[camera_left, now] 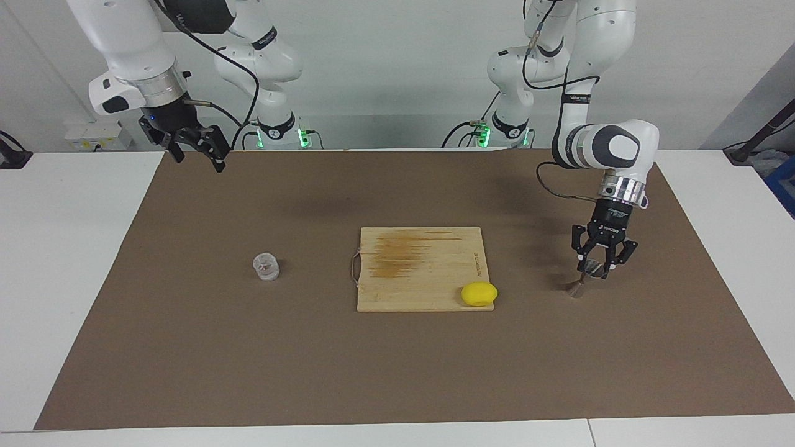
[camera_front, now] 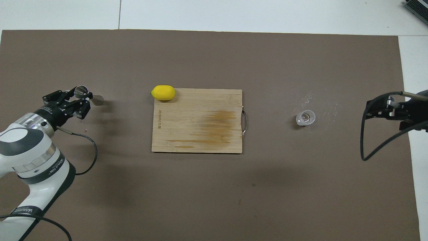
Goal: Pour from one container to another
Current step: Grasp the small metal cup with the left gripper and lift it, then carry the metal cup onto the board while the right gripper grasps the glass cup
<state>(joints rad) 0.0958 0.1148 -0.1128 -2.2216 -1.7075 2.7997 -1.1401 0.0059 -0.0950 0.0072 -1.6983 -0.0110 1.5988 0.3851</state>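
The silvery metal jigger [camera_left: 576, 288] stands on the brown mat toward the left arm's end of the table; it also shows in the overhead view [camera_front: 97, 99]. My left gripper [camera_left: 595, 270] slants down with its fingers closed in around the jigger's upper cone, as the overhead view [camera_front: 78, 100] also shows. The small clear cup [camera_left: 266, 267] stands on the mat toward the right arm's end, also in the overhead view [camera_front: 305, 117]. My right gripper [camera_left: 196, 155] hangs open and empty in the air over the mat's edge at its own end [camera_front: 384, 110].
A wooden cutting board [camera_left: 422, 267] lies at the mat's middle, between the cup and the jigger. A yellow lemon [camera_left: 479, 293] rests at the board's corner toward the jigger. A few specks lie on the mat around the cup [camera_front: 321, 107].
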